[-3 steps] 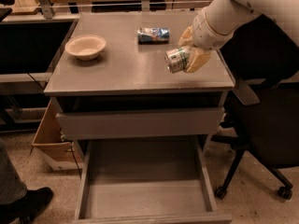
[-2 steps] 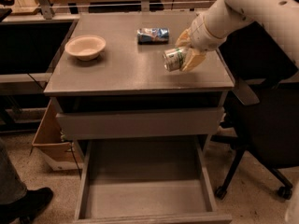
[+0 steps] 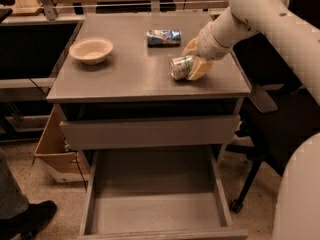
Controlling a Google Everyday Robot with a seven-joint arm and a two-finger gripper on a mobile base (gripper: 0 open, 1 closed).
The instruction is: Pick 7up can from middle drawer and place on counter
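Diagonally the arm point(image 3: 260, 15) slants down over the counter point(image 3: 125, 76), jaws opening around the 7up can point(image 3: 180, 67).

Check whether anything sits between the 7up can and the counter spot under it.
Nothing visible does. The gripper, jaws opening around the 7up can, is letting it go on its side on bare counter near the right edge. The blue-and-white can lies farther back and the bowl sits at the left, both apart from it.
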